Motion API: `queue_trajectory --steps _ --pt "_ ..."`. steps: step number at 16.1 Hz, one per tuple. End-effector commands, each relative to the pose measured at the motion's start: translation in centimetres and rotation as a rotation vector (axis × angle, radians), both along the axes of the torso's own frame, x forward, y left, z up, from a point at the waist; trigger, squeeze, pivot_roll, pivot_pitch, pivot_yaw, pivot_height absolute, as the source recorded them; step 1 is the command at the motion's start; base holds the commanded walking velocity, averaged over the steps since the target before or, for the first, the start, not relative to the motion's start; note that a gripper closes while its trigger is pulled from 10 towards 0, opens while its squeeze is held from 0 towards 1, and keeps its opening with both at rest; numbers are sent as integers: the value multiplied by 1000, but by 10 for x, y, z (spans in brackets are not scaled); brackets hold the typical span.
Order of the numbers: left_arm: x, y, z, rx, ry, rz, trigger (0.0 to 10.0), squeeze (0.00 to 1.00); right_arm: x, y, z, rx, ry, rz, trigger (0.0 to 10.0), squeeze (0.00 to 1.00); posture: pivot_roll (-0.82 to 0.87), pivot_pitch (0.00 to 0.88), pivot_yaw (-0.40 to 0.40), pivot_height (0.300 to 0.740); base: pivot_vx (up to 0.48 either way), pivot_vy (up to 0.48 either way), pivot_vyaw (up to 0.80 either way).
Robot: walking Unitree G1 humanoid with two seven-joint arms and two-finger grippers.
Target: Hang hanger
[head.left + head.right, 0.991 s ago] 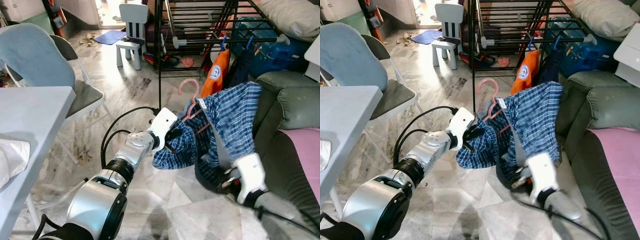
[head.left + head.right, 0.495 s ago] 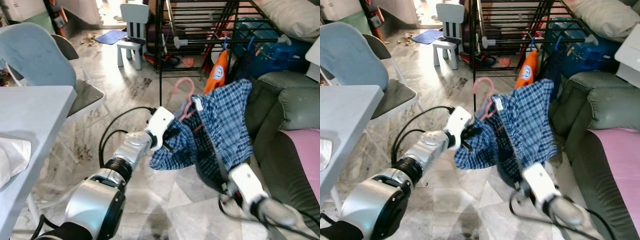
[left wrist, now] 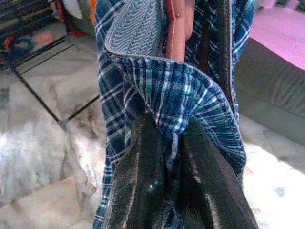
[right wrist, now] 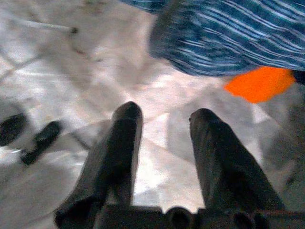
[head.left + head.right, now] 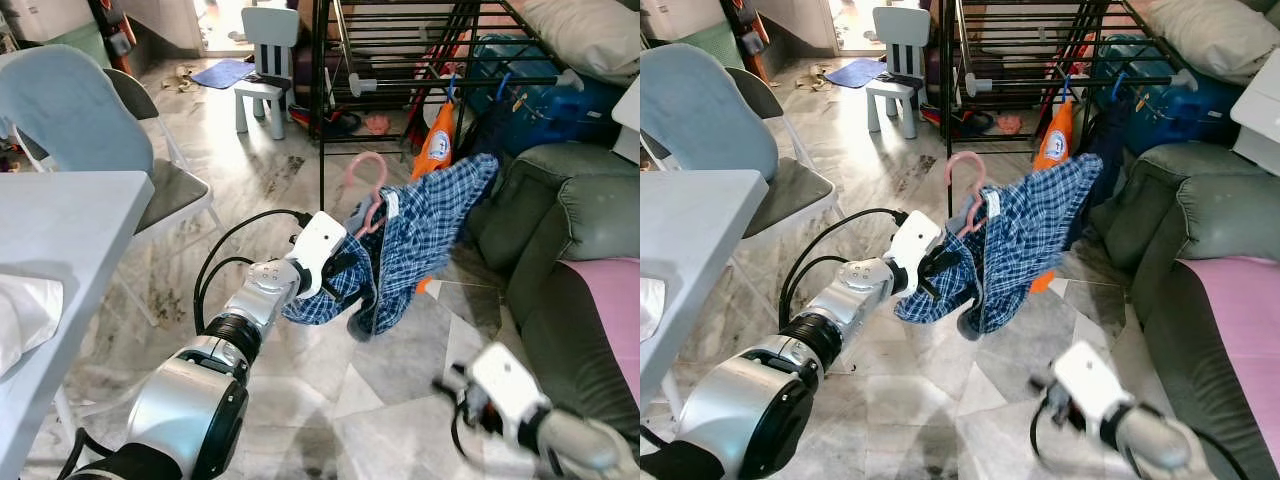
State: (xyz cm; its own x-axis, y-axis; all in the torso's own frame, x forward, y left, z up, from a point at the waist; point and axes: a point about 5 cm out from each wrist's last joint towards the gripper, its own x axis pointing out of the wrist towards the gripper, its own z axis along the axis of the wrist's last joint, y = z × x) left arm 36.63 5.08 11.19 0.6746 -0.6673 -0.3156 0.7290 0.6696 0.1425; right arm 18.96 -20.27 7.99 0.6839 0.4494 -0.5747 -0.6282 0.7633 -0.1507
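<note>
Where the left gripper (image 3: 167, 143) pinches a fold of the blue plaid shirt (image 5: 415, 235), its fingertips vanish into cloth — the shirt drapes a pink hanger (image 5: 368, 192) whose arms are hidden. Low and blurred, the right gripper (image 4: 162, 119) is open over the floor (image 5: 400, 365). Behind stands a black rack (image 5: 400, 60) with an orange garment (image 5: 438, 140); a green sofa (image 5: 570, 230) sits right.

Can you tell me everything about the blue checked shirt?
The blue checked shirt looks like soft cotton, plaid in blue, white and a little green, with a white label at the collar. It hangs in the air on a pink hanger, drooping and bunched, above the marble floor. The left hand is shut on a fold of its cloth. An orange garment hangs just behind it by the black rack.
</note>
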Motion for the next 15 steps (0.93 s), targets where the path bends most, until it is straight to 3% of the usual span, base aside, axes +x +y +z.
queue_trajectory --steps 1,4,5,10,13,15 --pt "1 -3 7 23 -50 -62 0 0 -1 0 9 -2 -25 42 10000 1000 -96 0 1 740 0 0 0" --pt "-8 -3 4 116 -94 -262 0 0 2 -13 19 -41 -78 23 10000 1000 -95 0 5 740 0 0 0" --pt "-12 0 -1 193 -111 -349 0 0 2 -25 20 -100 -70 5 10000 1000 -95 0 7 740 0 0 0" --pt "-20 12 -13 361 -145 -478 0 0 9 -40 38 -199 -162 7 10000 1000 -92 0 7 740 0 0 0" --pt "-26 9 -17 388 -164 -550 0 0 12 -45 48 -181 -210 0 10000 1000 -93 0 8 740 0 0 0" --pt "-28 5 -15 337 -163 -565 0 0 12 -56 46 -205 -207 -45 10000 1000 -94 0 6 740 0 0 0"
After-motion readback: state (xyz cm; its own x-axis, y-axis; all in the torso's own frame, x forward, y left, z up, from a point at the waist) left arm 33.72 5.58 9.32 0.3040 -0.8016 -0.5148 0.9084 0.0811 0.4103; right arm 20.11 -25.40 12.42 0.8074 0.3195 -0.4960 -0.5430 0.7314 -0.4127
